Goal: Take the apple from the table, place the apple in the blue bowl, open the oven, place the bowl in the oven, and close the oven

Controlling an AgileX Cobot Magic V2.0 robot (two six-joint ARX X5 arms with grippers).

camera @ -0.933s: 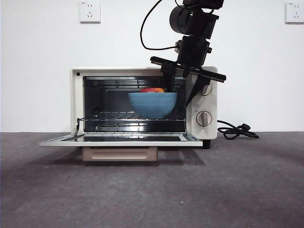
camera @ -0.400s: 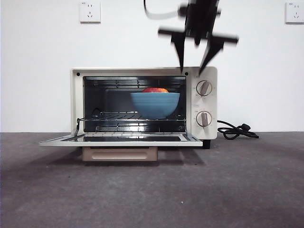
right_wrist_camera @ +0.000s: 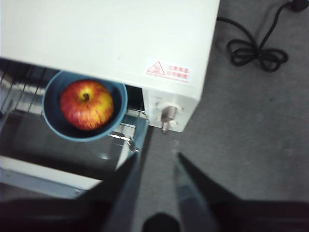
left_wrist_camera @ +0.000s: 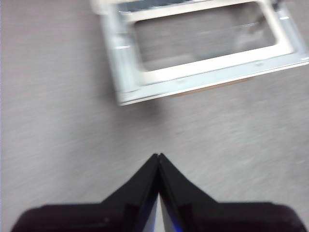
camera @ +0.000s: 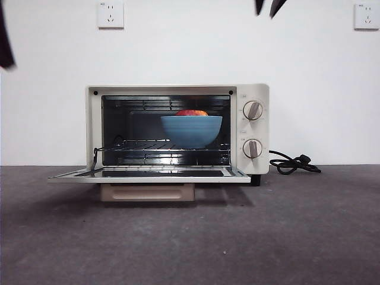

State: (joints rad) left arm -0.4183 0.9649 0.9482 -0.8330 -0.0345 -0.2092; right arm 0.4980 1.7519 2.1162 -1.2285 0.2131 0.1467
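The cream-white oven (camera: 249,95) stands with its glass door (camera: 148,174) folded down flat. On the wire rack inside sits the blue bowl (camera: 191,130), and the red apple (camera: 192,112) shows above its rim. From above, the right wrist view shows the apple (right_wrist_camera: 87,105) lying in the bowl (right_wrist_camera: 52,120) under the front edge of the oven (right_wrist_camera: 106,34). My right gripper (right_wrist_camera: 157,162) hangs open and empty, high above the oven's knob side; only its tips (camera: 267,7) show in the front view. My left gripper (left_wrist_camera: 158,155) is shut and empty above the table, short of the lowered door (left_wrist_camera: 203,53).
A black cord (camera: 294,164) lies coiled on the table to the right of the oven, also seen as a cord (right_wrist_camera: 256,50) from above. Two wall sockets (camera: 111,14) sit high on the white wall. A dark arm part (camera: 5,35) shows at the left edge.
My right gripper has risen from the oven's opening beside the bowl to the picture's top edge. The bowl and apple stay on the rack. A dark arm part has appeared at the left edge.
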